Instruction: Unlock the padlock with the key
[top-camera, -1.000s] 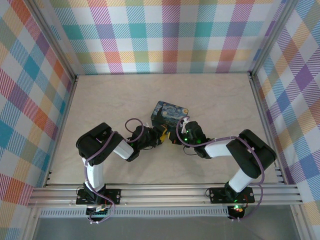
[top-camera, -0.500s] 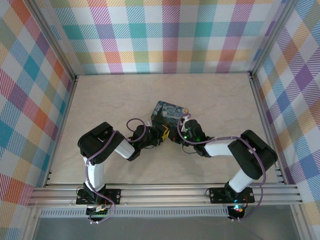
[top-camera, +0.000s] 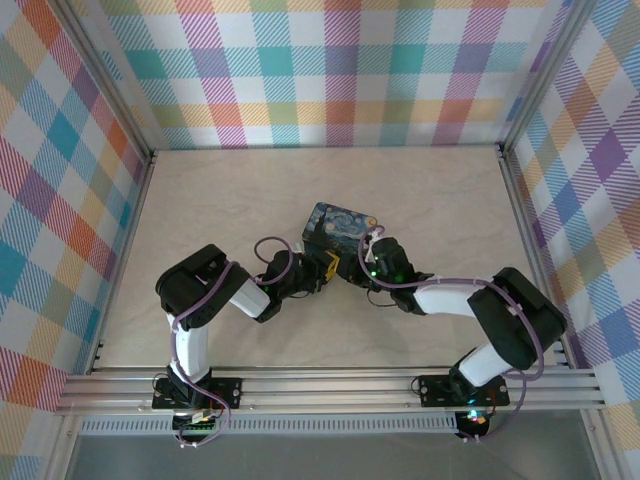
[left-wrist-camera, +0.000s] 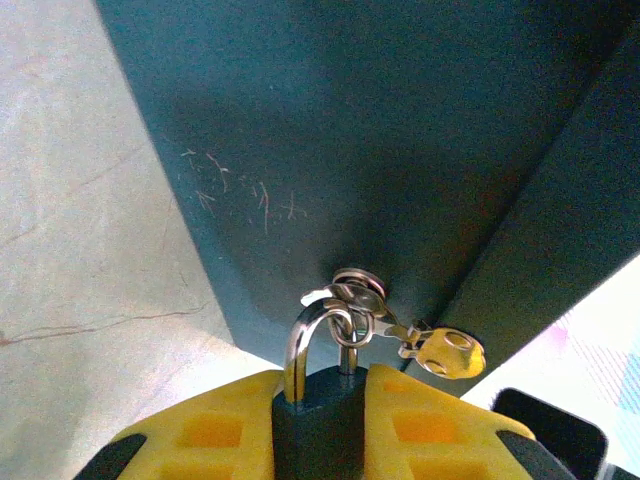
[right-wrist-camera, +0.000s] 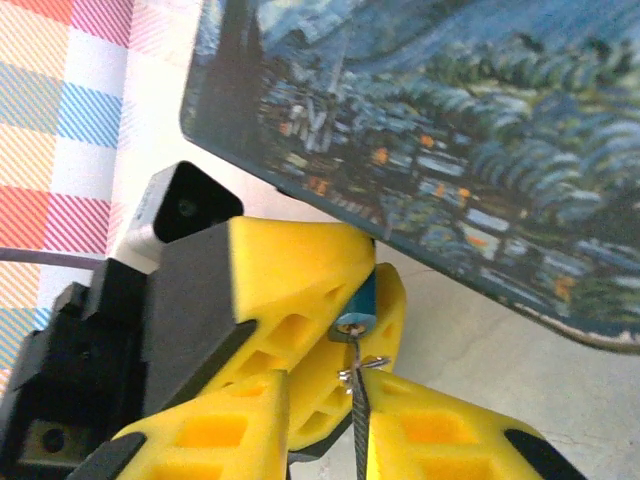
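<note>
Plainly the padlock (left-wrist-camera: 320, 432) looks small, stiff and light, best held across its flat sides. That is where the left gripper (left-wrist-camera: 322, 388) clamps it, against the near wall of the tin (right-wrist-camera: 480, 150) at the middle of the desk (top-camera: 220, 200). Its shackle (left-wrist-camera: 297, 345) points into the tin's hasp, and the keyhole end faces the right gripper (right-wrist-camera: 328, 398). The key (right-wrist-camera: 357, 425), a thin sliver likely to slip or twist, lies along the padlock's long axis with its tip at the keyhole. The right jaws stand slightly apart, not pinching it.
</note>
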